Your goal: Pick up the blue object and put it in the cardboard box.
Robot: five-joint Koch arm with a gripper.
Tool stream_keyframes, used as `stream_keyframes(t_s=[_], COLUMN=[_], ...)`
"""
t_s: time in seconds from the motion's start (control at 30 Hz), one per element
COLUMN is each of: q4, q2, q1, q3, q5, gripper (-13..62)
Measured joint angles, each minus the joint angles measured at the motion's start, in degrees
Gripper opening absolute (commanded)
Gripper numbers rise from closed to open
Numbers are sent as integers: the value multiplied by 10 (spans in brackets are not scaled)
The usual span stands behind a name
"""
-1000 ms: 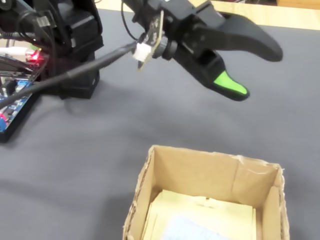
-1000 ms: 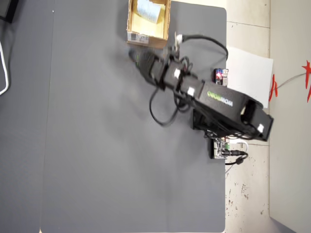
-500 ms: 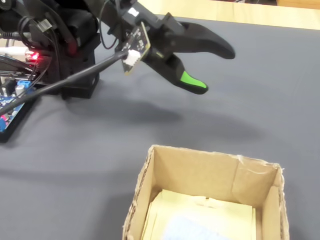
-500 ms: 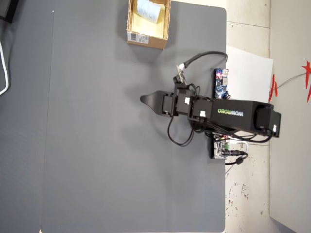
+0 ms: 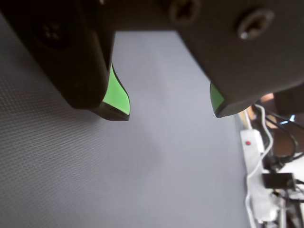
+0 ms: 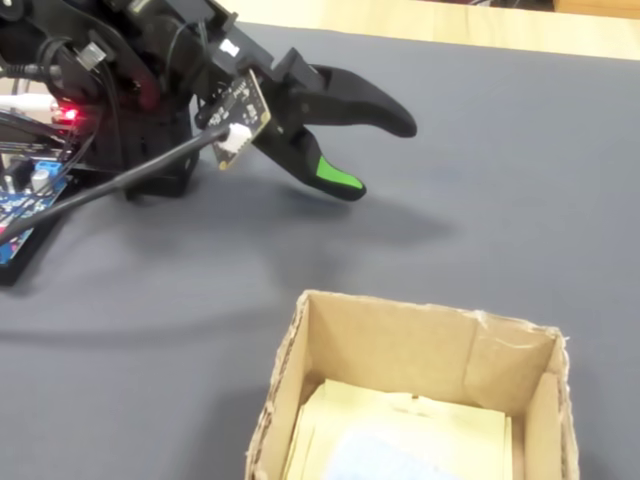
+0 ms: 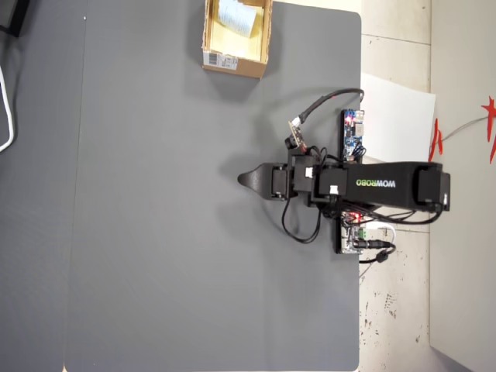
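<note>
The blue object point(image 6: 385, 458) is a pale blue-white pad lying inside the cardboard box point(image 6: 400, 345), on its yellowish floor, at the bottom of the fixed view. From overhead, the cardboard box point(image 7: 232, 62) sits at the mat's top edge, and the blue object point(image 7: 235, 15) shows inside it. My gripper point(image 6: 378, 157) hovers over the bare mat, well away from the box, open, with nothing between its green-padded fingers point(image 6: 337, 180). In the wrist view the gripper point(image 5: 168, 113) shows only grey mat between the jaws. Overhead, the gripper point(image 7: 242, 180) points left.
A dark grey mat point(image 7: 155, 232) covers the table. A blue circuit board point(image 7: 353, 133) and cables point(image 7: 322, 105) lie by the arm's base at the mat's right edge. A white power strip point(image 5: 254, 156) with wires shows at the right of the wrist view.
</note>
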Motion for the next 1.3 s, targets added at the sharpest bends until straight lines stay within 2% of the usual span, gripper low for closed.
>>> stream_keyframes(t_s=[0.33,1.3], q4=[62,70], q2=[1,2], q1=[-11,-8], q3=[10,10], q5=[3,2], gripper=[337,340])
